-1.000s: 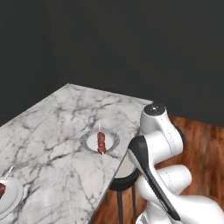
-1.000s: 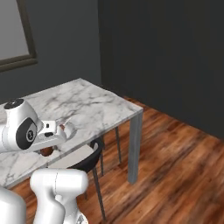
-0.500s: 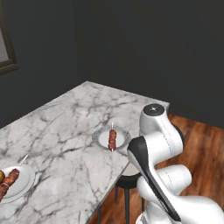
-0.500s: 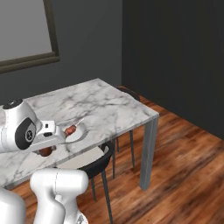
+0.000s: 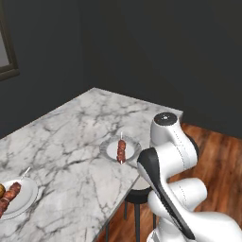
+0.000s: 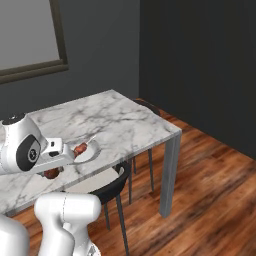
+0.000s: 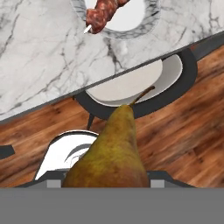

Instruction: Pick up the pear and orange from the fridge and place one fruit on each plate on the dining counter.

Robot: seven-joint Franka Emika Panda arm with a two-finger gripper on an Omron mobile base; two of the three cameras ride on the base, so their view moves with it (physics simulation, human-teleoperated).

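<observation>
**Pear held at the dining counter's edge**

Here the pear point(image 7: 114, 148) fills the lower middle of the hand view, brown-green with its stem pointing away from the camera. It sits where the gripper point(image 7: 109, 183) closes, so the claw appears clamped on it, though the fingertips themselves are hidden behind the fruit. In that view the pear hangs over the wooden floor point(image 7: 183, 131) and the round chair point(image 7: 175, 83) tucked under the dining counter point(image 7: 39, 57). Just past the counter's edge lies a white plate point(image 7: 146, 24) with a meat skewer point(image 7: 101, 15) on it.

In the left base view, that near plate point(image 5: 113, 150) sits close to the counter's long edge, and a second plate point(image 5: 24, 198) with its own skewer lies well apart at the lower left. An orange-yellow shape at the far left edge beside that plate may be the orange, but it is cropped too much to tell.
</observation>
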